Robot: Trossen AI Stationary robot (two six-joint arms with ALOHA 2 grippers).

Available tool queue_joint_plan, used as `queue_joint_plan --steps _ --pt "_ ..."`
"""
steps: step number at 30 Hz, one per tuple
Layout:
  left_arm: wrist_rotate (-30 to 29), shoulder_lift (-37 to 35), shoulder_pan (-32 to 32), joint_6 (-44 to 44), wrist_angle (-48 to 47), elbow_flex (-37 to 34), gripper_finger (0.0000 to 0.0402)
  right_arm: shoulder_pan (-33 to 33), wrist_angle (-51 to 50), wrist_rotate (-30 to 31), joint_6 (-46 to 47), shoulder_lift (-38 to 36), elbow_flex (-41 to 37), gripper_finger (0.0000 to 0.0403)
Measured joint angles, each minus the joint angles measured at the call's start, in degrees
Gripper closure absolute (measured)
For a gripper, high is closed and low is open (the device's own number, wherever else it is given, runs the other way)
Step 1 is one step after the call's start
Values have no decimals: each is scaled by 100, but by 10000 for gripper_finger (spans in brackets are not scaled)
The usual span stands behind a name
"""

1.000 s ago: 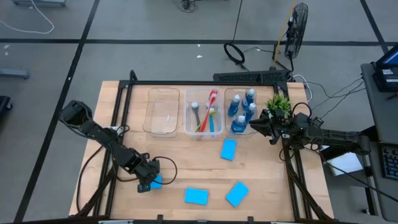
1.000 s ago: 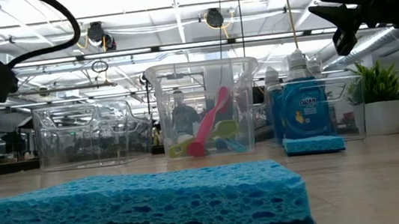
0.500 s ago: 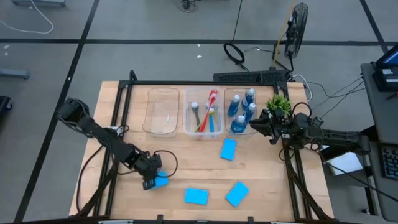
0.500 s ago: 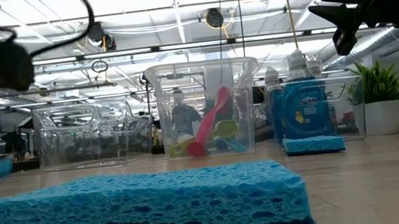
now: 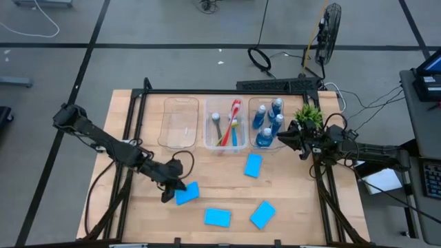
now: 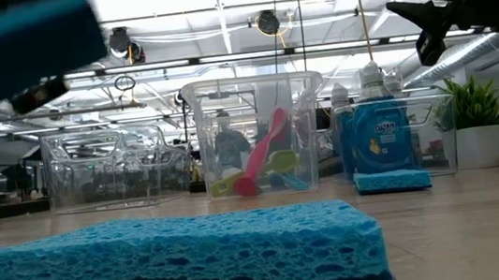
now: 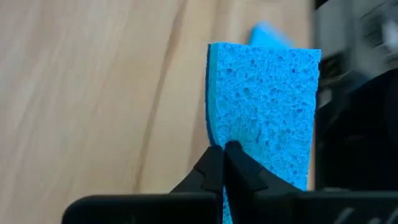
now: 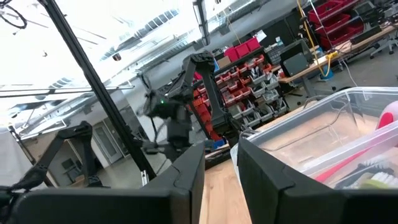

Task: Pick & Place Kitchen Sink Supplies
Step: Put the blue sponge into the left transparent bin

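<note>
While the right arm waits beside the potted plant (image 5: 309, 114), the left gripper (image 5: 172, 191) hangs above the front left part of the wooden table (image 5: 207, 182), its two fingers (image 7: 214, 171) pinched tight on the edge of a blue sponge (image 5: 187, 193), which is lifted clear of the boards. Three more sponges lie flat on the table: one (image 5: 253, 165) just in front of the bins, one (image 5: 218, 218) near the front edge, and one (image 5: 262, 214) just to its right. Behind them stand three clear bins in a row; the left bin (image 5: 180, 124) shows nothing inside, the middle bin (image 5: 226, 125) holds the long-handled brushes (image 5: 233, 124), and the right bin (image 5: 267, 124) holds the blue bottles (image 5: 264, 136) with grey caps. Level with that right bin, the right gripper (image 5: 286, 136) hovers with its fingers (image 8: 186, 180) set narrowly apart and nothing between them.
</note>
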Motion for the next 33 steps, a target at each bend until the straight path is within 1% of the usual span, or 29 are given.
queue_joint_plan --steps 6,9,13,20,27,33 --pt "29 -178 280 751 1308 11 401 1 7 0 0 -2 0 316" --pt "221 -177 370 1056 2000 13 401 -1 5 1 1 -2 0 316" --pt "423 -177 455 1441 3033 15 401 -1 5 0 0 -2 0 316" --pt "588 -177 511 2121 5127 15 401 -1 5 2 0 -2 0 316" --pt "1018 -179 512 2796 6824 17 401 -1 5 2 -7 -2 0 316" --pt "1439 -181 512 3386 7907 17 401 0 3 2 -16 -1 0 316"
